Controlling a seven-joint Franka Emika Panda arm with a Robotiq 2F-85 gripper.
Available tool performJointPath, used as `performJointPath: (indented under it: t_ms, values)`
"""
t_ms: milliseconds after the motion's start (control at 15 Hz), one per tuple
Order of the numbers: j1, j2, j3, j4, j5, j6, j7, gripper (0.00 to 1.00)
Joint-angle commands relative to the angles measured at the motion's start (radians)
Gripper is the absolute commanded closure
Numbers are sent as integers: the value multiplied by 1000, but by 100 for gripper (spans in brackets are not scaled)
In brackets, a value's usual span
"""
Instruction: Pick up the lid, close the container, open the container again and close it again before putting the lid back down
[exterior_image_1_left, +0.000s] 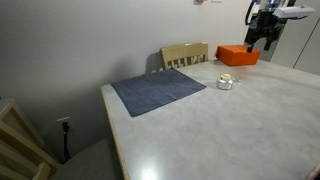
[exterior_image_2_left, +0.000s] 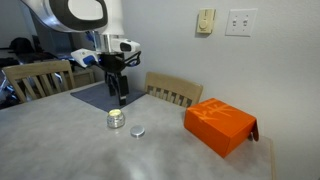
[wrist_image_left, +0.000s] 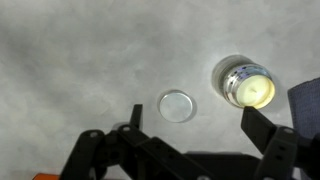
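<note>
The container, a small squat silvery jar with a yellowish inside, stands open on the grey table in both exterior views and in the wrist view. The lid, a thin pale round disc, lies flat on the table beside it, a little apart. My gripper is open and empty. It hangs above the table over the lid and jar, touching neither.
An orange rectangular box lies on the table near the jar. A blue-grey cloth is spread on the table. Wooden chairs stand at the table's edge, by the wall.
</note>
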Motion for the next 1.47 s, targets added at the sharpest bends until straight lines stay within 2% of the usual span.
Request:
performJointPath:
  t_ms: [0,67,200,267,467,600,733,1067,1400]
  values:
    - [-55,85,22,47,89,89,-125,0]
    - [-79,101,40,60,150,102,-192,0]
    - [-112,155,61,125,219,51,-306,0]
    - [-71,99,32,55,163,83,-214,0]
    - [-99,145,47,100,193,80,-274,0]
    - [-56,143,18,71,137,185,-173,0]
    - [-29,186,3,94,93,230,-81,0]
    - [34,285,-33,165,11,150,115,0]
    - [25,362,-25,237,29,160,112,0]
